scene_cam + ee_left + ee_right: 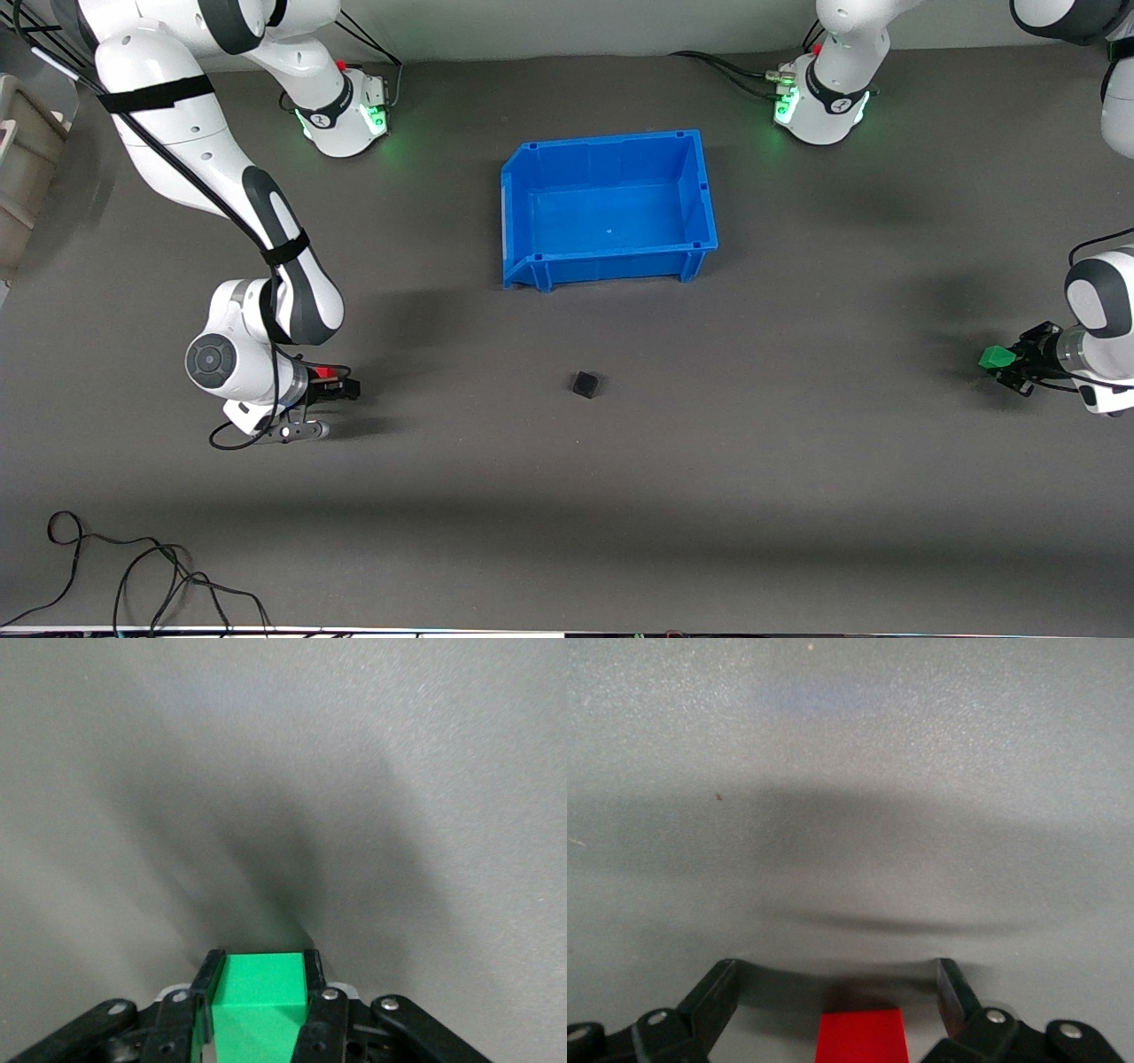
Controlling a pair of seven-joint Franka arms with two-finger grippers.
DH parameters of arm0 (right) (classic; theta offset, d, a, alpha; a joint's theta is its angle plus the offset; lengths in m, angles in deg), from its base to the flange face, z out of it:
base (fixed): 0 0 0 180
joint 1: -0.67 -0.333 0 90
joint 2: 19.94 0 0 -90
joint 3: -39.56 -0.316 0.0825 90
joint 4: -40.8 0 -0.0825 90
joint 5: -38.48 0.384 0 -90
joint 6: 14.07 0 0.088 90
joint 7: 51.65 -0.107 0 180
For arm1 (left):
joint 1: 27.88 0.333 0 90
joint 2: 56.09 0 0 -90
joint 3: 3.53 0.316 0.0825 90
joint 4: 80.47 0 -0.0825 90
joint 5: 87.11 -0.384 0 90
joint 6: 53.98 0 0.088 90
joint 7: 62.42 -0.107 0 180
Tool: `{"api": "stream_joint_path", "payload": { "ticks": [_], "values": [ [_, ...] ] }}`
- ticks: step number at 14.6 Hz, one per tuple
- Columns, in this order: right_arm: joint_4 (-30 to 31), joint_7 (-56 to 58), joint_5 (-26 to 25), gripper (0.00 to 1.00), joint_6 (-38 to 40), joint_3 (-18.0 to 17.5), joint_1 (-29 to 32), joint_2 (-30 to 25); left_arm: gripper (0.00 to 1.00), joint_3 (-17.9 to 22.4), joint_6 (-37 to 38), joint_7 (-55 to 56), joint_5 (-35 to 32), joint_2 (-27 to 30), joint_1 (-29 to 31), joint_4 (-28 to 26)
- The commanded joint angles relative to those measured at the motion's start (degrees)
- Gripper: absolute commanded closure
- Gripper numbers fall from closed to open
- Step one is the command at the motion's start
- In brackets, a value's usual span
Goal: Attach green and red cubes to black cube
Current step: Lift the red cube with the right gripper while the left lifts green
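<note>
Two cubes are at the grippers. Front view: the black cube (585, 384) lies on the table (753, 496) at six o'clock of the blue bin (700, 190). At its three o'clock the left gripper (1001, 362) has the green cube (996, 357); at nine o'clock is the right gripper (344, 387) with the red cube (325, 371).

Left wrist view: both fingers (210, 979) press the green cube's (260, 992) sides.

Right wrist view: the fingers (716, 992) stand wide apart, the red cube (862, 1036) between them with gaps on either side.

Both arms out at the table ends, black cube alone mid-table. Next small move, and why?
Probably carry the left gripper, jaws shut on the green cube, toward the black cube. The right gripper looks open around the red cube, so it needs closing first.
</note>
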Motion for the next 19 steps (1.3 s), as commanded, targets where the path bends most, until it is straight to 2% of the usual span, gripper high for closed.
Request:
{"api": "stream_joint_path", "payload": {
  "ticks": [1,6,8,12,13,16,17,19],
  "values": [
    [2.1,0.1,0.9,0.00,-0.4,0.1,-0.1,-1.7,0.98,-0.2,3.9,4.6,-0.1,0.6,-1.8,2.5],
    [2.8,0.0,0.8,0.00,0.1,0.1,0.5,-2.3,1.00,-0.5,8.2,22.3,0.5,0.1,-8.2,9.2],
    [2.8,0.1,0.9,0.00,1.1,0.2,0.5,-2.7,1.00,-2.6,9.2,25.8,4.7,0.7,-8.4,9.9],
    [2.8,0.0,0.9,0.01,1.1,0.1,0.5,-2.6,1.00,-3.8,8.9,32.7,5.5,0.4,-10.9,10.4],
    [2.8,0.0,0.9,0.08,1.1,0.1,0.5,-2.5,1.00,-3.8,8.7,34.5,5.5,0.3,-12.0,10.6],
    [3.1,-0.5,0.9,0.48,1.1,0.1,0.5,-2.5,1.00,-3.8,9.2,35.8,5.4,0.6,-13.4,10.6],
    [3.2,-0.8,1.0,0.54,1.6,0.1,0.5,-2.5,1.00,-3.8,9.3,36.0,5.4,0.6,-13.7,10.5],
    [3.1,-0.5,3.9,0.55,2.7,0.1,0.5,-2.5,1.00,-3.8,9.2,36.2,5.2,0.5,-13.8,10.4]
  ]
}}
